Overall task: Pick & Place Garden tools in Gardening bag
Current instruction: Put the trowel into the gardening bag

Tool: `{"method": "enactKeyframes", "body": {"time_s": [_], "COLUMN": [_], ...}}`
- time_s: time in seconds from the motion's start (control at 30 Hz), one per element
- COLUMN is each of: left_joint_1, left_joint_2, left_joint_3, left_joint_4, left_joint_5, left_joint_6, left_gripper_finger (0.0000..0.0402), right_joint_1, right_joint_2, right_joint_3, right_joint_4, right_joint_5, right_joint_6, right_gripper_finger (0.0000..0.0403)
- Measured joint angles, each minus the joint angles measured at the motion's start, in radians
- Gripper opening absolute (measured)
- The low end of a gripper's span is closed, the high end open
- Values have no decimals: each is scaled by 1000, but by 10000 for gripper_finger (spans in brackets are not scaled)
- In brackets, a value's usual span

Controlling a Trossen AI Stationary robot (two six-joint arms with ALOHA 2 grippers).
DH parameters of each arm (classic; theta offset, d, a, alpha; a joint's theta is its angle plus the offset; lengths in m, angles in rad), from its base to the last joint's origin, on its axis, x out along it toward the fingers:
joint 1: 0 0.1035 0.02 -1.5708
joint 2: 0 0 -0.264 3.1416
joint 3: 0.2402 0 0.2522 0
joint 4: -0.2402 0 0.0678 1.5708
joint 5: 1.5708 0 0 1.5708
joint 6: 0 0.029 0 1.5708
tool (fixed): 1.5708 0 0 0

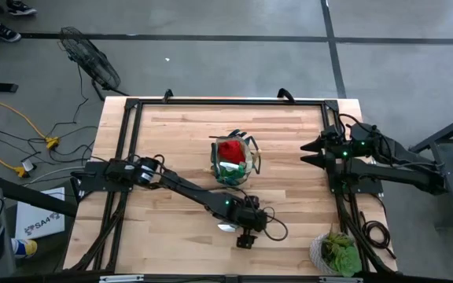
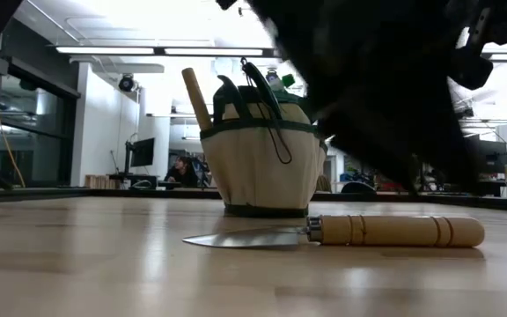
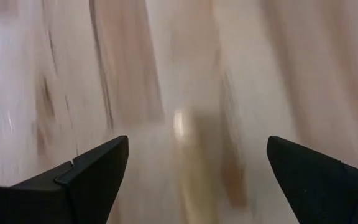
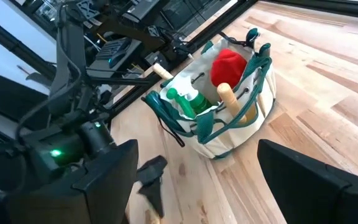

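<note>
trowel [image 2: 341,232] lies flat on the surface near the front edge, roughly mid-width, blade pointing one way and wooden handle the other. Left end effector [image 3: 197,180] hangs right over it, fingers spread wide, nothing held; the pale handle shows blurred between them in the left wrist view

handling guess: light, rigid, thin silver blade plus turned wood handle with grooves. Blade is flat, slick and too low to pinch; handle is round and could roll, but the wood should grip well. Best take: across the handle near its middle, jaws square to its axis, pressed down close to the surface. Off-centre grip would likely let the blade end droop

surface: pale wood planks, smooth with some sheen, dark frame rails around it

gardening bag [image 1: 233,161] stands upright further back, about centre of the surface, well apart from the trowel. Soft khaki fabric, dark green trim, loop handles sticking up. Already carries a red piece [image 4: 229,66], a green piece [image 4: 188,99] and wooden handles, so free room is tight; a drop may snag on the loops

right end effector [image 4: 197,180] waits near the right edge, jaws apart, empty. Potted plant [image 1: 336,251] at the front right corner

room behind: open lab, ceiling strip lights, desks, a person seated far off
</note>
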State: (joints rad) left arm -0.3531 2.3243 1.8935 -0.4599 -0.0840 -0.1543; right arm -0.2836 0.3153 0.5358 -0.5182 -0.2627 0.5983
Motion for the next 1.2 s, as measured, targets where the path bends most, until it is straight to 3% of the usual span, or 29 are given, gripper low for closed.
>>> {"method": "enactKeyframes", "body": {"time_s": [0.23, 0.73, 1.2], "left_joint_1": [0, 13, 13], "left_joint_2": [31, 54, 81], "left_joint_3": [-3, 0, 1], "left_joint_4": [24, 95, 76], "left_joint_5": [-14, -27, 2], "left_joint_6": [20, 29, 45], "left_gripper_finger": [370, 280, 268], "right_joint_1": [0, 0, 0], "right_joint_2": [0, 0, 0], "right_joint_3": [0, 0, 1], "right_joint_4": [0, 0, 0], "right_joint_5": [0, -1, -1], "right_joint_6": [0, 0, 0], "right_gripper_finger": [321, 321, 321]}}
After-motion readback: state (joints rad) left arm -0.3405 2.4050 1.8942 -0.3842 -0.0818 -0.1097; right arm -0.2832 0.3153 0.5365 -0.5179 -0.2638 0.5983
